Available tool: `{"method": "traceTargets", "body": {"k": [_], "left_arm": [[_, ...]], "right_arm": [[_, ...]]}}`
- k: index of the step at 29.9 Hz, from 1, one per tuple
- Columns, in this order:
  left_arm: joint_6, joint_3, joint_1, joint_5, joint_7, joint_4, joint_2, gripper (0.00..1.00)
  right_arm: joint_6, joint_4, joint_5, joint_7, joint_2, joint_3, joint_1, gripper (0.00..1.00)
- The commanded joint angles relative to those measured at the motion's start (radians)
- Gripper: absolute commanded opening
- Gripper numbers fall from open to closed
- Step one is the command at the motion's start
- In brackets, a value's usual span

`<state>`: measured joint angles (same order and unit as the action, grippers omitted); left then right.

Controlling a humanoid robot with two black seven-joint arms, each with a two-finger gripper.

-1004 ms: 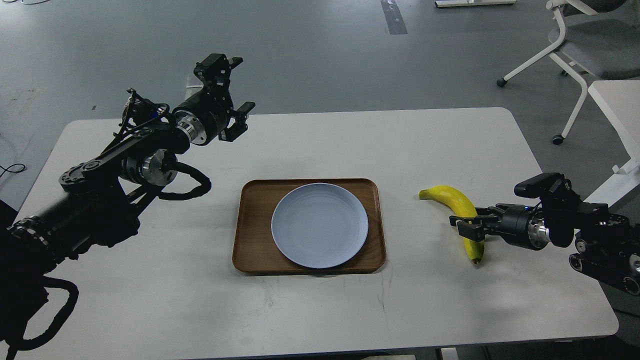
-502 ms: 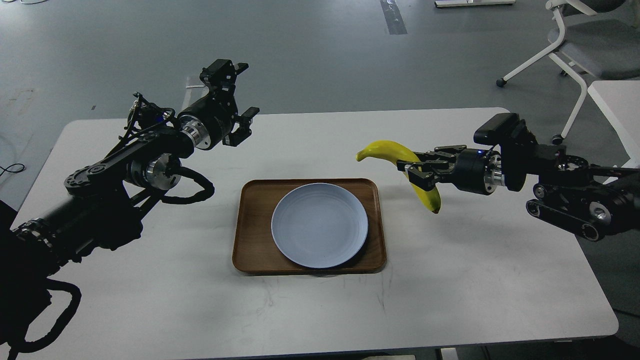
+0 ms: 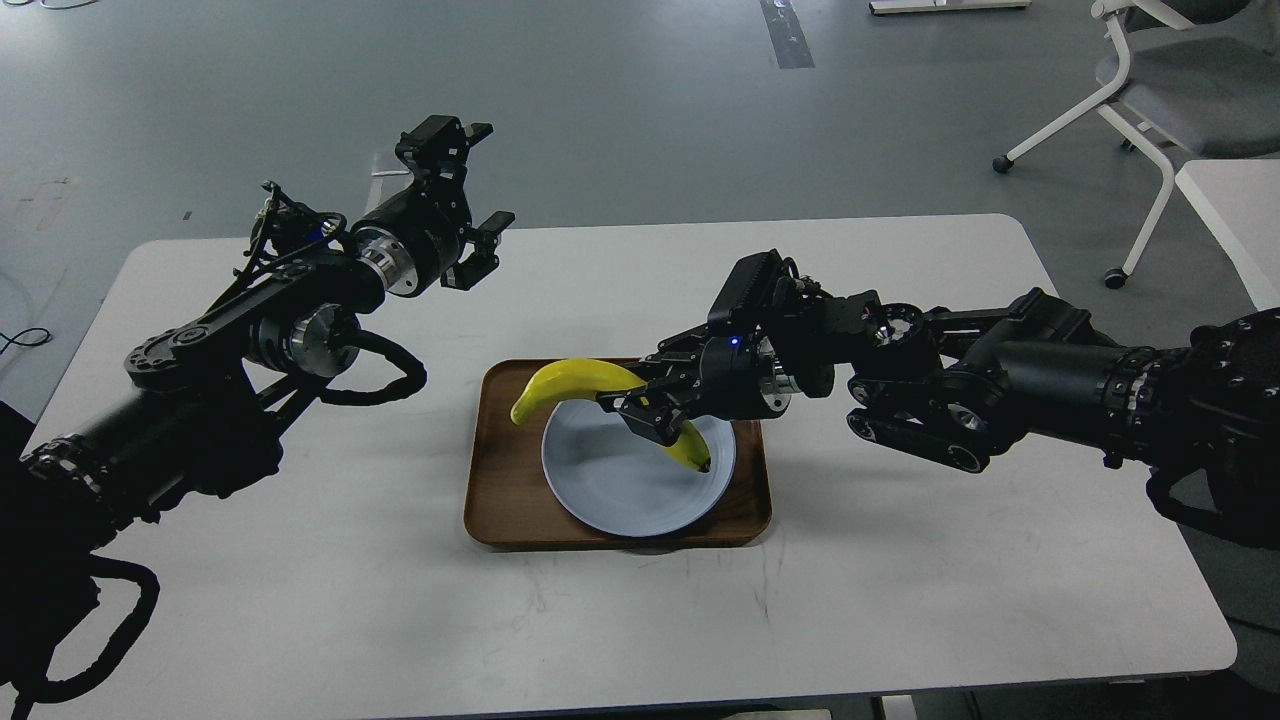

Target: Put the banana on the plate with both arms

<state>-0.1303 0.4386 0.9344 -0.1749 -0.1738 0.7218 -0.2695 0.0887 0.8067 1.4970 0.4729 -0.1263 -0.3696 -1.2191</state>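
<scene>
My right gripper (image 3: 640, 408) is shut on the yellow banana (image 3: 565, 384) near its middle and holds it over the pale blue-grey plate (image 3: 620, 480). The banana's stem end points left, past the plate's rim, and its dark tip hangs low over the plate's right side. I cannot tell whether the tip touches the plate. My left gripper (image 3: 478, 190) is open and empty, raised above the table's far left, well away from the plate.
The plate sits on a brown wooden tray (image 3: 492, 500) in the middle of the white table (image 3: 900, 600). An office chair (image 3: 1150, 80) and another white table edge (image 3: 1230, 200) stand beyond the far right corner.
My right arm lifted the banana off the table's right side and carried it left, to over the plate. My left gripper shifted only slightly.
</scene>
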Motion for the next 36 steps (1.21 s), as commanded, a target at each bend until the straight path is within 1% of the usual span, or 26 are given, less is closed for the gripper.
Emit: {"method": "traceTargets", "body": {"k": [1,5,6,7,9,10,13,17,21,24,25,27,28,30,31,32,33,35,36], "left_arm": [[0.0,0.0,0.001,0.0,0.0,0.001,-0.002,0.98],[0.001,0.0,0.001,0.0,-0.001,-0.001,-0.001,0.98],[0.001,0.0,0.001,0.0,-0.001,0.001,-0.002,0.98],[0.0,0.0,0.001,0.0,-0.001,-0.001,-0.002,0.98],[-0.002,0.0,0.001,0.0,0.0,0.001,-0.002,0.98],[-0.003,0.0,0.001,0.0,-0.001,0.001,-0.002,0.98],[-0.009,0.002,0.003,0.0,-0.001,0.001,-0.002,0.98],[-0.018,0.002,0.007,0.0,0.0,0.001,-0.002,0.98],[-0.025,0.002,0.011,0.0,0.005,0.002,-0.002,0.98],[-0.025,0.002,0.014,0.0,0.005,0.007,-0.004,0.98],[-0.026,0.002,0.014,0.0,0.003,0.01,-0.005,0.98],[-0.031,0.003,0.014,0.0,0.0,0.013,-0.011,0.98],[-0.041,0.005,0.014,0.0,-0.001,0.013,-0.019,0.98],[-0.055,0.006,0.014,0.002,-0.003,0.013,-0.031,0.98],[-0.069,0.011,0.011,0.002,-0.003,0.013,-0.043,0.98],[-0.08,0.017,0.011,0.002,-0.004,0.013,-0.05,0.98],[-0.084,0.017,0.009,0.003,-0.004,0.013,-0.05,0.98],[-0.097,0.017,0.003,0.006,-0.006,0.013,-0.051,0.98],[-0.097,0.017,0.003,0.006,-0.006,0.013,-0.051,0.98]], "right_arm": [[-0.003,-0.009,-0.001,0.0,0.0,-0.02,0.0,0.0],[-0.026,-0.02,-0.007,-0.008,0.0,-0.02,0.015,0.0],[-0.027,-0.02,-0.012,-0.011,0.0,-0.018,0.016,0.09],[-0.027,-0.017,-0.015,-0.011,-0.001,-0.017,0.018,0.21],[-0.029,-0.018,-0.046,-0.017,0.0,-0.017,0.027,0.76],[-0.027,-0.018,-0.06,-0.022,0.0,-0.015,0.03,0.86],[-0.027,-0.018,-0.15,-0.039,-0.001,-0.006,0.026,0.99],[-0.027,-0.018,-0.207,-0.039,-0.016,0.001,0.01,1.0],[-0.021,-0.012,-0.222,-0.037,-0.061,0.035,-0.02,1.0],[-0.024,-0.02,-0.227,-0.039,-0.113,0.148,-0.034,1.0],[-0.027,-0.02,-0.242,-0.039,-0.143,0.229,-0.033,1.0],[-0.038,-0.014,-0.358,-0.04,-0.179,0.352,-0.025,1.0],[-0.067,-0.011,-0.485,-0.042,-0.187,0.412,-0.023,1.0],[-0.107,-0.011,-0.646,-0.049,-0.187,0.457,-0.027,1.0],[-0.151,-0.006,-0.802,-0.072,-0.188,0.486,-0.031,1.0],[-0.193,-0.006,-0.952,-0.109,-0.196,0.51,-0.033,1.0],[-0.208,-0.008,-1.019,-0.131,-0.202,0.518,-0.034,1.0],[-0.256,-0.008,-1.215,-0.21,-0.233,0.55,-0.027,1.0],[-0.256,-0.008,-1.216,-0.211,-0.233,0.551,-0.027,1.0]]}}
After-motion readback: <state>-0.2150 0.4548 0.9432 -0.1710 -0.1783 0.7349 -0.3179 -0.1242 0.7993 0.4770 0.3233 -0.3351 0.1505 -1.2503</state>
